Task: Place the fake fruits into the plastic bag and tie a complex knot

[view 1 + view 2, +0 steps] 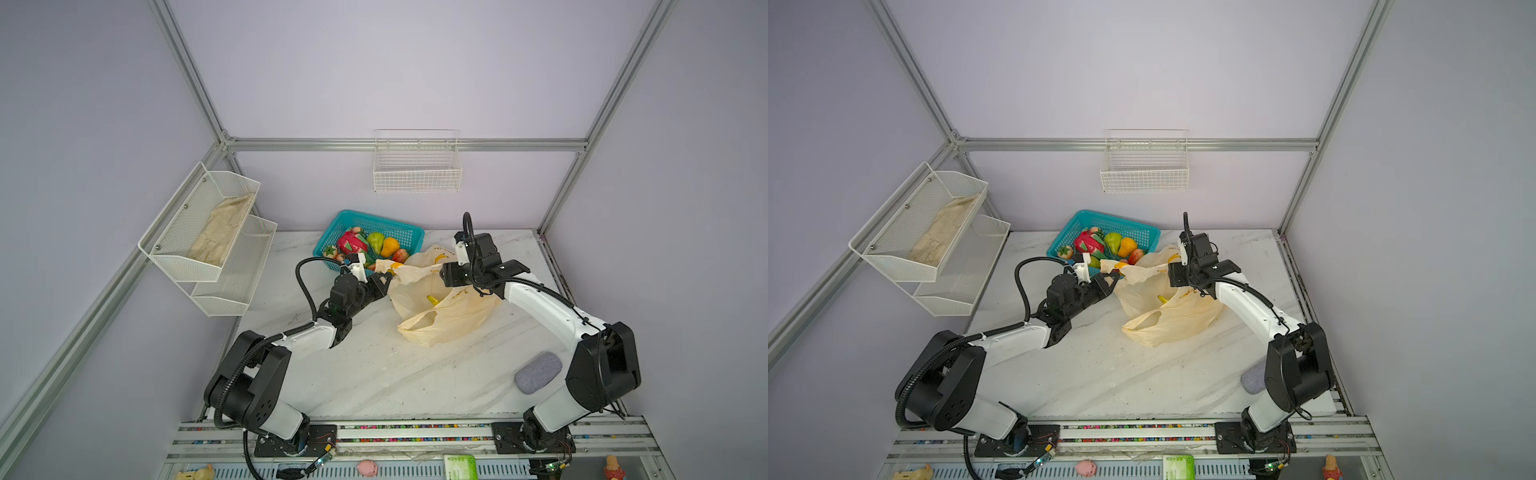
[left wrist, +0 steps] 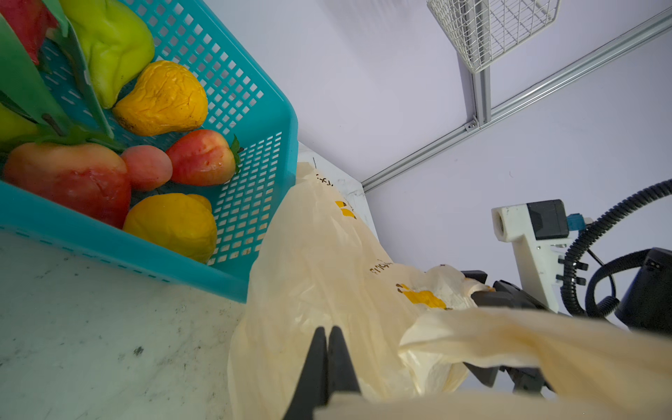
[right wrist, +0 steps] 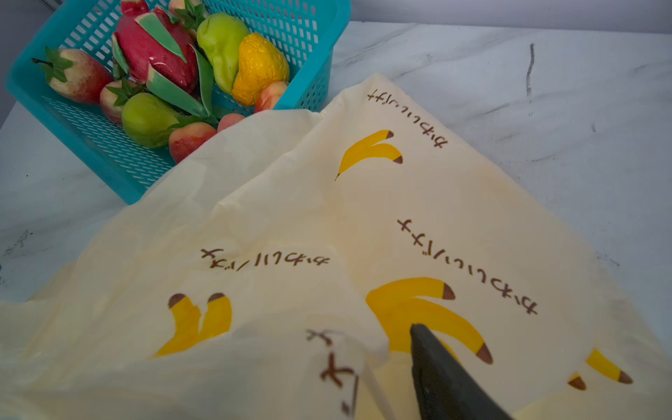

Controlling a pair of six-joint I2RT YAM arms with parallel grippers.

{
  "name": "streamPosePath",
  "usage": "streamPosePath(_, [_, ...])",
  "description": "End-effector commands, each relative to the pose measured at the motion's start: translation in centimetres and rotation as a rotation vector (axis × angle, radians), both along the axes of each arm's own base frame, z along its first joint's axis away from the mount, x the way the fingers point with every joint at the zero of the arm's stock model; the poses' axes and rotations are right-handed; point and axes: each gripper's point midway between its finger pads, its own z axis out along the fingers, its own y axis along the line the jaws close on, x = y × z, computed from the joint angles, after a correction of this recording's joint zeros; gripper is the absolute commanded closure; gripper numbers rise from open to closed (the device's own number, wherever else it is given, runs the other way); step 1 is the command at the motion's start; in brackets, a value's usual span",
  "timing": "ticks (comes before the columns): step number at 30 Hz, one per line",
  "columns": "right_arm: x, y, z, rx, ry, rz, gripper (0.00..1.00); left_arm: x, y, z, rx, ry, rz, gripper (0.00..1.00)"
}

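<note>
White-shelled arms (image 1: 307, 338) with black joints (image 1: 602, 365), ribbed black cables (image 1: 300, 286) and white wrist-camera mounts (image 1: 356, 272).

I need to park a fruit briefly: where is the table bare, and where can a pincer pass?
Broadest bare marble: in front of the bag, between left arm and right arm, up to the grey pad. A smaller strip runs beside the white shelf. Crowded: the back middle, where teal basket, bag, left pincer and right pincer meet.
</note>
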Motion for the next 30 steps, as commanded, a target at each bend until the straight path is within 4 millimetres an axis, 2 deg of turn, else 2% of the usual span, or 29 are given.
streamPosePath(1, [-0.8, -1.3, 0.9, -0.099, -0.045, -0.078, 0.26, -0.5, 0.3, -0.3, 0.020, -0.023, -0.014, 1.00])
streamPosePath(4, [-1.7, -2.3, 1.1, -0.170, -0.057, -0.121, 0.24, -0.6, 0.3, 0.0, 0.024, -0.025, -0.014, 1.00])
streamPosePath(10, [-3.3, -3.4, 0.8, -0.238, -0.064, -0.168, 0.11, -0.8, 0.5, 0.3, 0.031, -0.031, -0.009, 1.00])
streamPosePath(15, [-4.2, -1.8, 0.5, -0.132, -0.082, -0.168, 0.03, -0.9, 0.5, 0.3, 0.031, -0.030, -0.013, 1.00])
streamPosePath(20, [-3.9, -1.4, -0.5, -0.063, -0.117, -0.202, 0.03, -0.9, 0.5, 0.2, 0.030, -0.027, -0.015, 1.00])
streamPosePath(22, [-3.7, -1.6, -0.7, -0.056, -0.124, -0.232, 0.07, -1.0, 0.5, 0.2, 0.032, -0.028, -0.015, 1.00])
streamPosePath(24, [-3.3, -2.9, -0.4, -0.113, -0.151, -0.274, 0.15, -1.2, 0.7, 0.1, 0.039, -0.027, -0.011, 1.00])
streamPosePath(26, [-3.1, -4.4, -0.1, -0.169, -0.152, -0.303, 0.29, -1.4, 1.0, 0.1, 0.053, -0.029, -0.003, 1.00])
streamPosePath(27, [-3.1, -5.0, 0.2, -0.185, -0.152, -0.314, 0.33, -1.4, 1.1, 0.1, 0.057, -0.032, 0.001, 1.00])
streamPosePath(30, [-2.8, -7.8, 1.7, -0.211, -0.151, -0.360, 0.54, -1.6, 1.3, -0.1, 0.072, -0.027, 0.005, 1.00])
